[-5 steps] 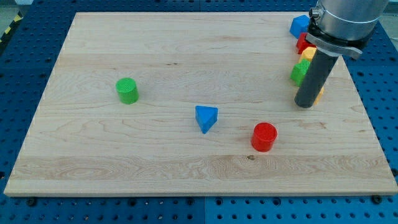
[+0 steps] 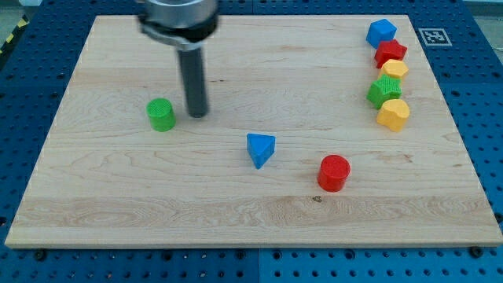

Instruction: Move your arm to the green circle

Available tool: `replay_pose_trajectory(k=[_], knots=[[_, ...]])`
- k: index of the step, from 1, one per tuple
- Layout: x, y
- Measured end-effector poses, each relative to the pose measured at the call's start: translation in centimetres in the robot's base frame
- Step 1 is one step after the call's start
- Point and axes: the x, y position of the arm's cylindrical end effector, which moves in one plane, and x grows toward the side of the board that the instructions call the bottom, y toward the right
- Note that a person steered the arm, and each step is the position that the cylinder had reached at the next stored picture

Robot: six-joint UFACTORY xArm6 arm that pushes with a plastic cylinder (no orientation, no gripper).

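The green circle is a short green cylinder on the wooden board, at the view's left. My tip rests on the board just to the right of it, a small gap apart, not touching. The dark rod rises from the tip toward the view's top.
A blue triangle lies near the middle and a red cylinder to its right. At the view's right edge stand a blue block, a red block, a yellow block, a green block and a yellow hexagon.
My tip has swept from the right side of the board, by the column of blocks, far to the left, ending beside the green circle. No block has moved.
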Motion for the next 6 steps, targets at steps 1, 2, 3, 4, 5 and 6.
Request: replay_pose_trajectory(k=[1, 2, 3, 4, 5, 6], knots=[[-2.3, -2.2], [-3.7, -6.8], [-2.6, -14.6], [-1.9, -13.4], [-1.9, -12.3], [0.7, -12.6]])
